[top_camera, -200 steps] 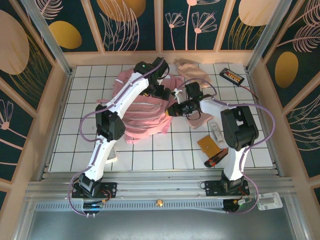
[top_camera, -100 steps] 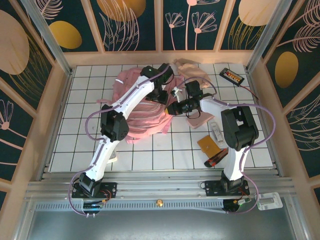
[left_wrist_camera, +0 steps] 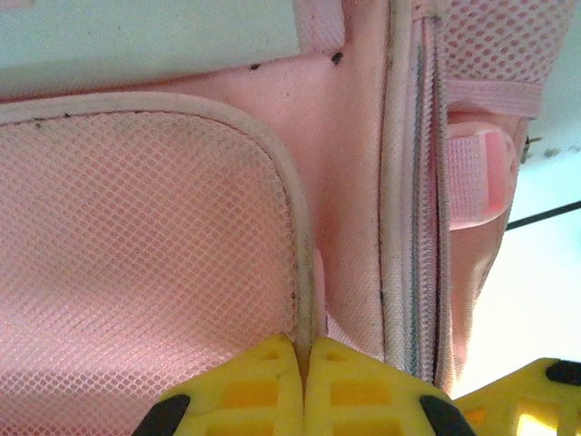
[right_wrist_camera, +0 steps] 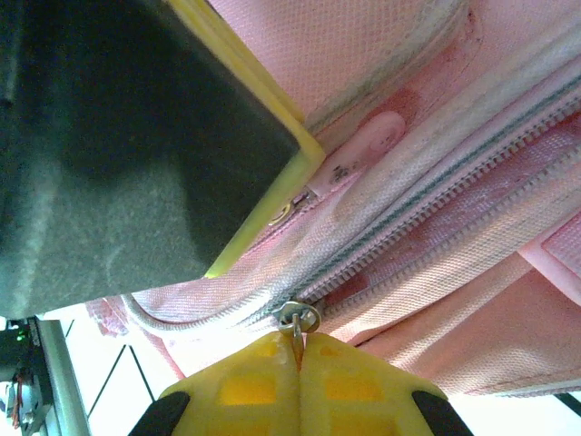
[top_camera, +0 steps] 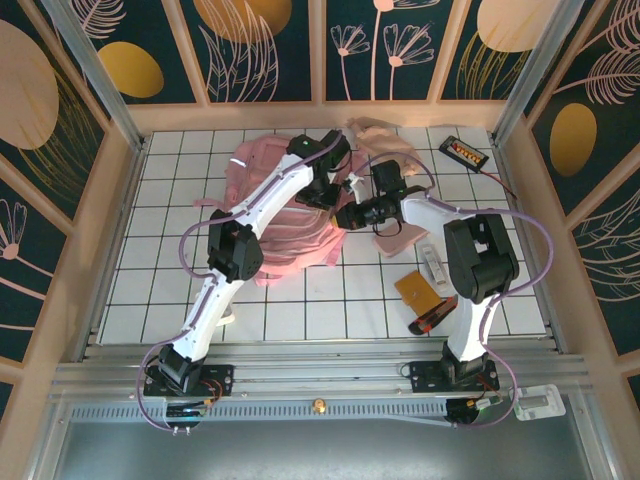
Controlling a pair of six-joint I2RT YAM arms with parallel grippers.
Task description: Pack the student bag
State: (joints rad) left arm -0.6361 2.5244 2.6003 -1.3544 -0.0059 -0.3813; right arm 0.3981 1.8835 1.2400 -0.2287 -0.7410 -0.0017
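Nothing here can be read from where I stand. The pink pull tab (right_wrist_camera: 363, 150) on the student bag (right_wrist_camera: 427, 64) carries a few tiny dark marks in the right wrist view, too blurred to make out as letters. At the back right of the table, the small black case (top_camera: 464, 150) shows orange and pale specks that may be printing, too small to tell.

Pink student bag (top_camera: 300, 238), large, mesh-padded side up, lying flat, far-centre on table (top_camera: 160, 290).
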